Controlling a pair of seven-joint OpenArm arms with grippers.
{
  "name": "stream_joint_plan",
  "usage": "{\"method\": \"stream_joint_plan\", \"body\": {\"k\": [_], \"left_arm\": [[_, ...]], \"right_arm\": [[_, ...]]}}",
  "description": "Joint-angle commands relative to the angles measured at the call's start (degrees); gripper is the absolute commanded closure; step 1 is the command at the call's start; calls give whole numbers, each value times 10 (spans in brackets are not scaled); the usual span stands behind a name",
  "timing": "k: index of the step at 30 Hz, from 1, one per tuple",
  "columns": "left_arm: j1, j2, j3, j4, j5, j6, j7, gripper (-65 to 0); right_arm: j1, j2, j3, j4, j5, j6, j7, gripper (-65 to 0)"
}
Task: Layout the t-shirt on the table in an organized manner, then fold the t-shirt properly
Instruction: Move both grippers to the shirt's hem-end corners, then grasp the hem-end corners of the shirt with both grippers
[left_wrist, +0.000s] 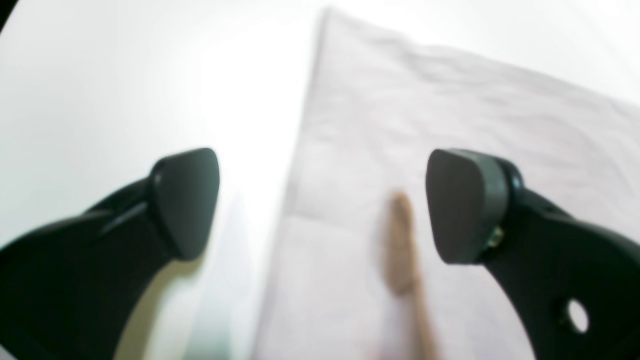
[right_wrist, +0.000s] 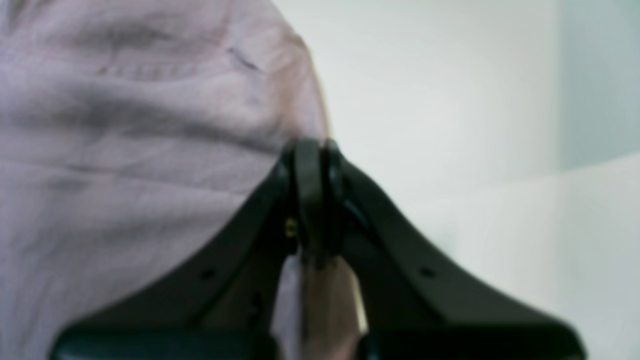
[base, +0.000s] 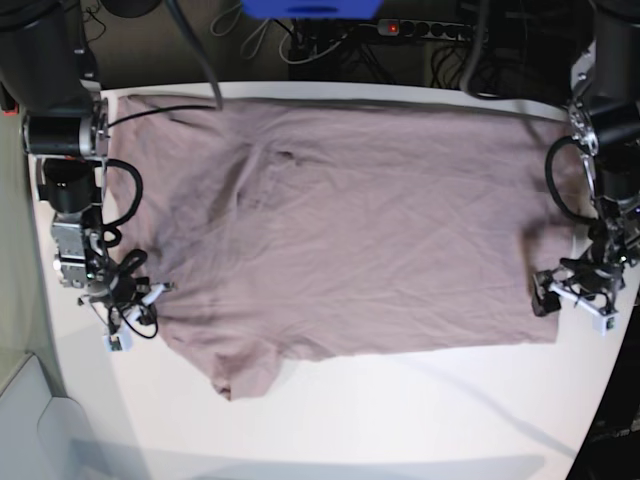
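In the base view, the right gripper (base: 128, 305) sits at the left side of the scene, low over the table (base: 400, 410), at the left edge of the t-shirt (base: 350, 230). In the right wrist view, its jaws are pressed together, clamping a fold of shirt fabric (right_wrist: 305, 300) between them; wrinkled cloth fills the left of that view.

The t-shirt lies spread open across the table, covering most of the far and middle area. One sleeve (base: 240, 370) projects toward the near edge at lower left. Shallow creases run across the body.

At the right side of the scene, the left gripper (base: 575, 292) is positioned at the shirt's right edge. In the left wrist view, its fingers (left_wrist: 467, 205) stand wide apart, holding nothing. One finger is above bare table, the other above the cloth, with the shirt's straight edge (left_wrist: 300, 150) running between them.
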Motion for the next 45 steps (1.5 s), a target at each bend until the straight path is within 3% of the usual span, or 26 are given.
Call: {"method": "stream_joint_plan", "body": {"k": [1,4,14,18,20,26,27,33,39,45], "left_arm": [[-21,-8,16,1,-6,-5,-19,-644],[-31,-4,52,-10,-10,-2,-20,-644],[-29,9,55,-66,-8,-1,-45,-644],[-28,9,59,-74,-6,-7,-42,-611],[-28,9,59,-73,-6,-7,-41,-515],[-31,10,55,-71,-11,-1,-41,-36],[-31,10,55,-71,-11,-1,-41,0],[-31,10,55,-69,-12,-8,-41,-1],[-16,10,55,-21,-13,-9,-34,-2],[31,10,55,88,-99,-9,50,-2]], "right_arm": [[11,7,0,3,-5,-1,-11,0],[11,7,0,3,-5,-1,-11,0],[11,8,0,3,-5,-1,-11,0],[11,7,0,3,-5,-1,-11,0],[11,6,0,3,-5,-1,-11,0],[11,5,0,3,-5,-1,-10,0],[11,5,0,3,-5,-1,-10,0],[12,5,2,7,-5,-1,-10,0],[-39,4,54,134,-5,11,-17,0],[-85,4,65,222,-5,49,-47,0]]}}
